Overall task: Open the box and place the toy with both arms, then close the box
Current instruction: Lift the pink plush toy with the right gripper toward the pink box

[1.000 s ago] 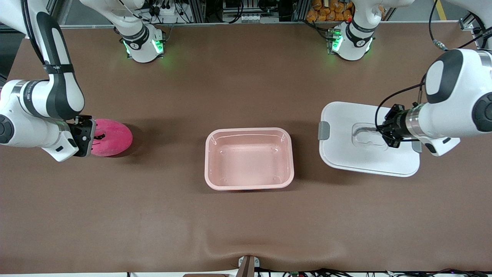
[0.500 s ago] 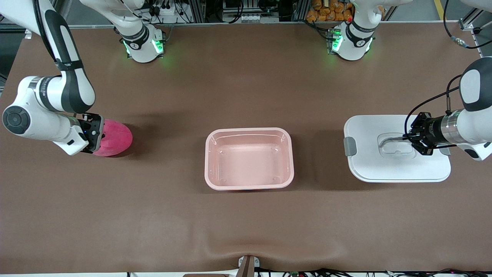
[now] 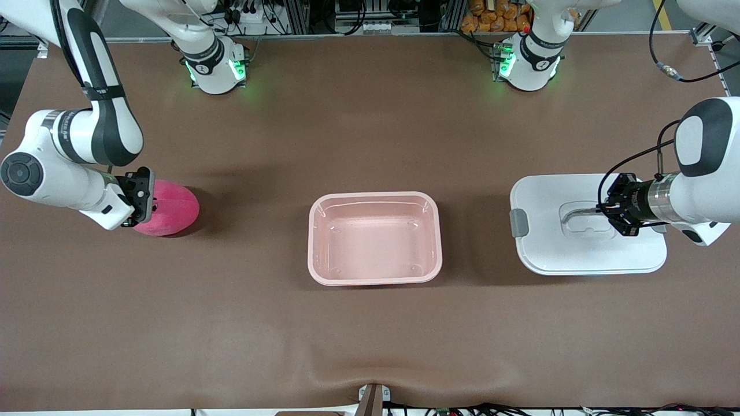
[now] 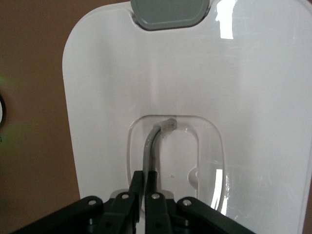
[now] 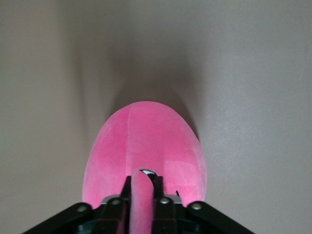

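Brown worktop (image 3: 370, 335) carrying open box (image 3: 375, 238) at centre. Right tool (image 3: 144, 199) pinching toy (image 3: 170, 207), sitting toward right arm's end from box. Left tool (image 3: 614, 209) gripping lid (image 3: 584, 254) by its handle, toward left arm's end. Box lying long axis arm to arm; right arm handling toy.

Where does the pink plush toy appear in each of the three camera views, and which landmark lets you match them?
Front view: the toy lies on the table toward the right arm's end, pinched by the right gripper.
Left wrist view: not in it; only the white lid shows.
Right wrist view: the toy fills the centre.
Shared landmark: the brown table, seen in all three.
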### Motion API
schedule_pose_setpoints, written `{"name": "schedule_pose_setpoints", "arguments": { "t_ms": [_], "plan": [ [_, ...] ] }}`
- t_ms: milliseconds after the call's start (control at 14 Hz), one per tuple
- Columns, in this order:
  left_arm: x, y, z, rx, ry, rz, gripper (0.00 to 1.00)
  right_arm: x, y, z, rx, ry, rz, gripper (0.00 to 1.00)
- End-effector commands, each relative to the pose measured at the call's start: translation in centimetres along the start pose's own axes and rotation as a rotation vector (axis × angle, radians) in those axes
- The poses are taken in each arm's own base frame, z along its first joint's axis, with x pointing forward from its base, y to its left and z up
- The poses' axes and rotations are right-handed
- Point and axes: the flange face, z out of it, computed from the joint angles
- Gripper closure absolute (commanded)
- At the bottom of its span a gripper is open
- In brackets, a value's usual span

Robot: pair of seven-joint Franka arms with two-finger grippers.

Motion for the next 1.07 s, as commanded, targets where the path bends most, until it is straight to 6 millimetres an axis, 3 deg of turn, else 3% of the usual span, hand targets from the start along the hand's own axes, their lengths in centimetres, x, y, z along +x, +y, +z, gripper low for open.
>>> {"name": "schedule_pose_setpoints", "arguments": {
  "t_ms": [0,143,429,857,1000],
  "plan": [
    [0.1,0.2,0.5,0.002,0.025,-0.015,1.0,-0.3,-0.5,-0.4,-0.008,0.015,-0.01,1.0],
    [0.6,0.2,0.2,-0.004,0.028,-0.009,1.0,0.0,-0.6,-1.6,-0.017,0.014,-0.001,1.0],
    [0.6,0.2,0.4,0.0,0.031,-0.002,1.0,0.9,-1.0,-5.9,0.011,0.029,0.12,1.0],
    [1.4,-0.1,0.2,0.005,0.027,-0.011,1.0,7.6,-1.5,-10.4,0.061,-0.012,0.373,1.0],
    [1.3,0.0,0.4,0.008,0.027,-0.011,1.0,8.5,-1.3,-11.8,0.049,-0.015,0.458,1.0]
  ]
}}
